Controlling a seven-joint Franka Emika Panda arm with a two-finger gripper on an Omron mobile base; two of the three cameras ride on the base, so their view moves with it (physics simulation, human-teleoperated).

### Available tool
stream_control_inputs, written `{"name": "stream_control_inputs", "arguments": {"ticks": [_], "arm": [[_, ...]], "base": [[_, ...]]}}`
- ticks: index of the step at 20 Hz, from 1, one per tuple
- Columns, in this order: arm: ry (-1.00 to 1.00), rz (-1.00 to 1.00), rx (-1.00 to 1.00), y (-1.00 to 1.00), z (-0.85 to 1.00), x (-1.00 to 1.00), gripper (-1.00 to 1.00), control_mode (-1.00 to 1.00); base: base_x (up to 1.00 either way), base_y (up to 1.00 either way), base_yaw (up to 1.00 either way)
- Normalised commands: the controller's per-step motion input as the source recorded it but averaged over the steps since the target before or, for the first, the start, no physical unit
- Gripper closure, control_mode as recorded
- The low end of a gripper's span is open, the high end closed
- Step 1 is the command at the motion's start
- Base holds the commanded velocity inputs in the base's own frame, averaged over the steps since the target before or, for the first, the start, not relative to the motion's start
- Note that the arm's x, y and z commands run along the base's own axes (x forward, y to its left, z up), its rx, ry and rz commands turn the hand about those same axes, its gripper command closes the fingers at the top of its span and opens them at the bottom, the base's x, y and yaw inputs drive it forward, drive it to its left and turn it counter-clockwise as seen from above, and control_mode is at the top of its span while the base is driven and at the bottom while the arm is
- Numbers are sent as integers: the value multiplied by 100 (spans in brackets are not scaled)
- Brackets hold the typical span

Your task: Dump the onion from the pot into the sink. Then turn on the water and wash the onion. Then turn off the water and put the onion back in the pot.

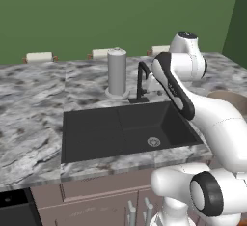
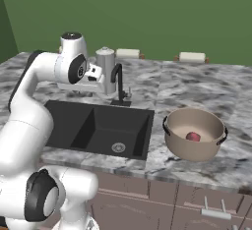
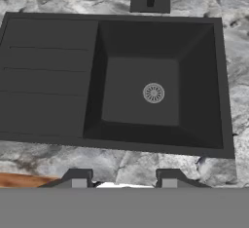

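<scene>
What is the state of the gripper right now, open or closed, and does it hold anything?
Gripper: open, holding nothing, above the sink. The onion lies in the pot.

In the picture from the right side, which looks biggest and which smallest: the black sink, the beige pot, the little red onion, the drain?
1. sink
2. pot
3. onion and drain: both small and look alike, so no ranking.

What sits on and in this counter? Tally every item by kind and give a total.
Pot: 1
Onion, inside the pot: 1
Sink: 1
Faucet: 1
Tall grey cylinder: 1
White rolls at the back wall: 3
Total: 8
</scene>
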Motion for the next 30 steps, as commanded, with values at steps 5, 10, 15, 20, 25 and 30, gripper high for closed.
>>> {"name": "stream_control_inputs", "arguments": {"ticks": [5,10,15,20,25,30], "arm": [[-6,0,0,-15,0,-13,-100,-100],[-8,-3,10,-83,0,-17,-100,-100],[-1,0,13,-97,0,-7,-100,-100],[0,0,12,-86,0,0,-100,-100],[6,1,7,-69,-9,8,-100,-100],[11,6,0,-46,-30,22,-100,-100]], "base": [[0,0,0],[0,0,0],[0,0,0],[0,0,0],[0,0,0],[0,0,0]]}}
